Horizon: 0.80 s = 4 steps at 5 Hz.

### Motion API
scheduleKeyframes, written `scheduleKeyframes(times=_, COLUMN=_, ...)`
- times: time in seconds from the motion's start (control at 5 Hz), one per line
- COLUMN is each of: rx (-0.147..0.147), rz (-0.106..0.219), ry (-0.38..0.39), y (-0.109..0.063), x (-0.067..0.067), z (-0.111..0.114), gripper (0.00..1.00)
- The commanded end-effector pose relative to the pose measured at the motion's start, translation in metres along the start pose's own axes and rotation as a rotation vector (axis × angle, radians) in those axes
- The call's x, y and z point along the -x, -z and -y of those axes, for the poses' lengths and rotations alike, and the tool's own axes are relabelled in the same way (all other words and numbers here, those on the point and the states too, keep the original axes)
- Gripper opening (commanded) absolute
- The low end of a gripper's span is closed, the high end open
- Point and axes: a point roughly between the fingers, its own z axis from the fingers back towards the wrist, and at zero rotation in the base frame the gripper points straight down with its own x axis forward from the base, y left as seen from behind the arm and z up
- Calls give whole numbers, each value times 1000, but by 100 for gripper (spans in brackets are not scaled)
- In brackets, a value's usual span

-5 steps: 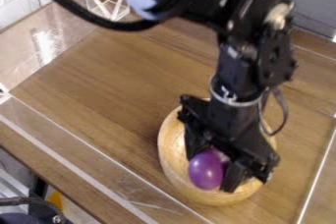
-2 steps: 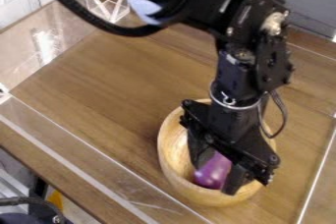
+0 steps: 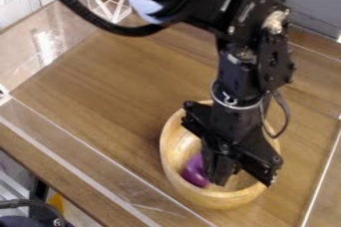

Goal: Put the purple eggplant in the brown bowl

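The brown bowl (image 3: 170, 152) sits on the wooden table at the lower right. Inside it lies the purple eggplant (image 3: 194, 172), of which only a small patch shows at the left of the black fingers. My gripper (image 3: 228, 170) points straight down into the bowl, right over and beside the eggplant. Its jaws stand closer together than a moment ago. The dark fingers blur together, so I cannot tell whether they are shut or whether they touch the eggplant. Most of the bowl's inside is hidden by the gripper.
The wooden table (image 3: 120, 82) is ringed by a clear plastic wall (image 3: 80, 166) along its front and left sides. A pale object (image 3: 47, 42) stands at the far left. Black cables (image 3: 80, 7) hang over the back of the table.
The jaws first spread wide around the eggplant inside the bowl, then drew in. The eggplant now sits lower and more hidden. The hand itself stayed in place.
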Motion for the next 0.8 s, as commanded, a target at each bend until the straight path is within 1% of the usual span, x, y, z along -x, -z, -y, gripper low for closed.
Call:
scheduleKeyframes(times=0.0, rx=13, rz=21, ry=-8, y=-4, x=-3, z=-1, gripper=100)
scheduleKeyframes(times=0.2, rx=13, rz=15, ry=-11, y=-5, x=-2, z=-2, gripper=100)
scheduleKeyframes(times=0.4, rx=14, rz=14, ry=-13, y=-4, x=-2, z=-3, gripper=0)
scheduleKeyframes(times=0.6, rx=17, rz=12, ry=-16, y=-4, x=-2, z=-3, gripper=0)
